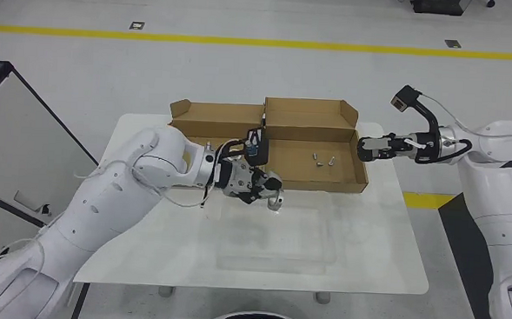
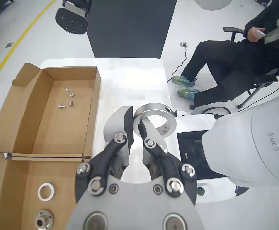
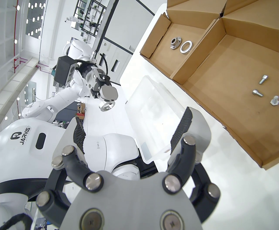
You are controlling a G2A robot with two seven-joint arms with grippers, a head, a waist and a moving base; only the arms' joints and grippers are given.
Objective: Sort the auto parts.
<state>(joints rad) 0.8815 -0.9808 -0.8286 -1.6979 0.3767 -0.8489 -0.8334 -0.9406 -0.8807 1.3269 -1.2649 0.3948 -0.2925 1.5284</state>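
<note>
While my left gripper (image 2: 134, 120) pinches steel collar (image 2: 152, 107) by one wall, above table (image 2: 130, 76) beside ring carton (image 2: 26, 169); right gripper (image 3: 131, 123) agape, empty; risk: narrow grip, collar pivots, drops short of carton.
</note>
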